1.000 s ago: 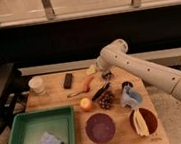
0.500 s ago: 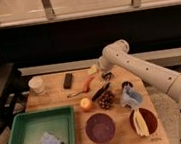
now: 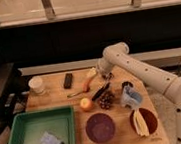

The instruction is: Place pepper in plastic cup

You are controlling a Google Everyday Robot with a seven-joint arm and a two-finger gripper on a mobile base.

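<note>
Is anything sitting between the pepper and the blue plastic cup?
Yes. A slim dark object lies between the pepper and the plastic cup, with the pine cone beside the cup. The open end effector hangs close beside the pepper.

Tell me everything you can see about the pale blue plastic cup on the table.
The plastic cup is pale blue and looks translucent, with a side handle. It stands upright on the wooden table, towards the right side, close beside the pine cone and behind the reddish bowl. Its contents cannot be made out. The gripper hangs to its left, by the pepper, apart from the cup.
</note>
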